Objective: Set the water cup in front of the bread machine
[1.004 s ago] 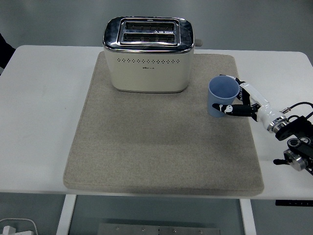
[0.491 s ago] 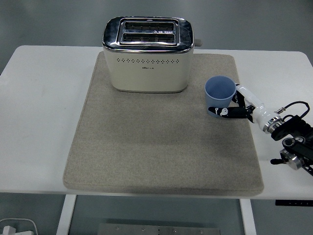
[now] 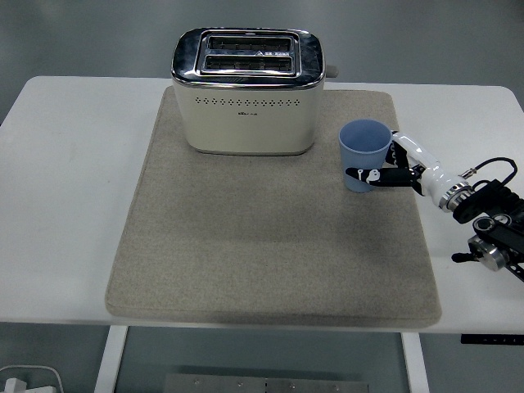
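While the right hand (image 3: pixel 391 170) grips the upright blue plastic cup (image 3: pixel 364 155) with fingers closed round it, the cup stands on the grey felt mat (image 3: pixel 246 254), just right of the cream metal toaster (image 3: pixel 248 92); the spot in front lies down-left.

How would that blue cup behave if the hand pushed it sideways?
The blue cup looks rigid and probably light, so it would likely drag on the felt-like mat or tip. The right hand wrapping it should steady it.
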